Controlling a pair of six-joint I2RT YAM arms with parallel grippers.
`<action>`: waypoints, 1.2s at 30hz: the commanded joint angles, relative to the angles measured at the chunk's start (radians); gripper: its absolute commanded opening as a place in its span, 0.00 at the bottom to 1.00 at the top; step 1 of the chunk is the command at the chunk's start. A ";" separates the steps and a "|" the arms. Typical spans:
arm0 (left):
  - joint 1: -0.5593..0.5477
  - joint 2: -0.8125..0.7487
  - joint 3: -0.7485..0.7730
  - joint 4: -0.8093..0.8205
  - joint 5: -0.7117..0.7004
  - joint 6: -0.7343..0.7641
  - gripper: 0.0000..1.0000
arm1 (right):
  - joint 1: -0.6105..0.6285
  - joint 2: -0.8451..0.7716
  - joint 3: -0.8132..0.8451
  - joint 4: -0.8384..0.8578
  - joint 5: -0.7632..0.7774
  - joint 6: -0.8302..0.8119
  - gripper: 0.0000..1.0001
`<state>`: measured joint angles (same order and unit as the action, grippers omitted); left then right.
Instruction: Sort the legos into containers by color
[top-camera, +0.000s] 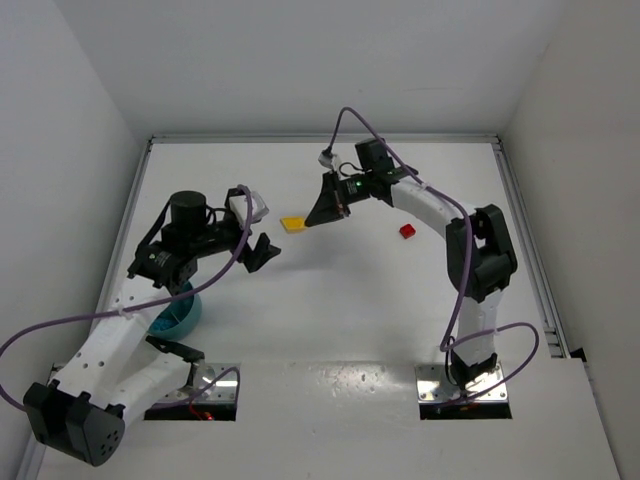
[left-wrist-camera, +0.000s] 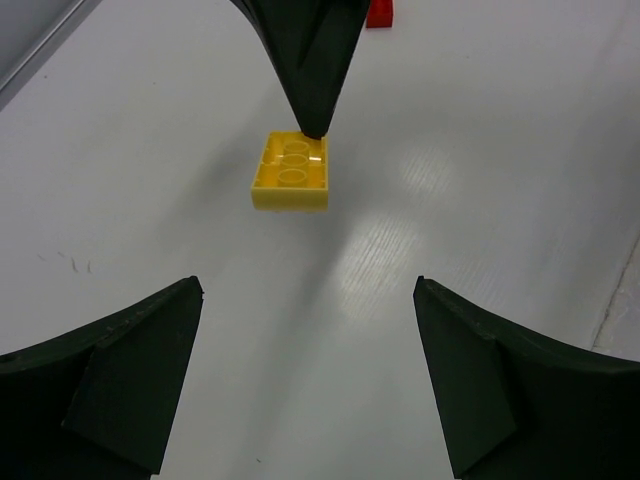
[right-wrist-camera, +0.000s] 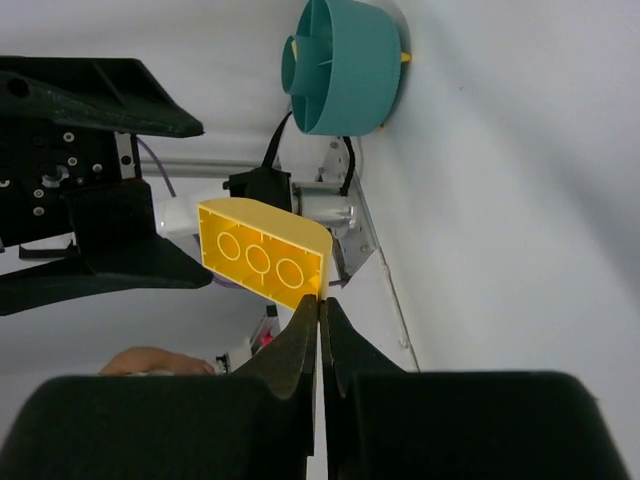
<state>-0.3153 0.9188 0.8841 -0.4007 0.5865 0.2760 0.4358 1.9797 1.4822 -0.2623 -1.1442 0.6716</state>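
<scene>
nearest the arm bases, the teal bowl (top-camera: 185, 321) sits on the white table (top-camera: 330, 310) at the left, partly under the left arm. the right wrist view shows its inner dividers and central hub. further out, the left gripper (left-wrist-camera: 305, 380) is held high over the table with its jaws spread wide and nothing between them, facing the yellow lego (left-wrist-camera: 291, 172).

that lego is held in the air just ahead of it by the right gripper, well apart from the bowl. its hollow underside is up, showing three round tubes in a row. its long axis runs along the line from the left gripper toward the right gripper (right-wrist-camera: 320, 308), roughly left to right across the table in the top view and slightly skewed.

the right gripper's fingers are nearly shut and tilted down, and their tips pinch the far end edge of the yellow lego. beyond it and to the right, the red lego (top-camera: 407, 231) lies on the table, apart from both grippers. it is too small to tell which way it faces.
</scene>
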 joint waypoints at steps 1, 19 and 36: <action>-0.019 0.011 0.007 0.048 -0.016 0.008 0.93 | 0.024 -0.085 0.004 0.043 -0.005 0.022 0.00; -0.028 0.029 0.027 0.076 -0.037 0.000 0.88 | 0.093 -0.113 -0.013 0.043 -0.005 0.022 0.00; -0.038 0.038 0.027 0.085 -0.048 0.000 0.31 | 0.121 -0.104 -0.003 0.071 -0.005 0.051 0.00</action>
<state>-0.3420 0.9604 0.8841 -0.3561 0.5220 0.2733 0.5461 1.9213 1.4601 -0.2321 -1.1339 0.6949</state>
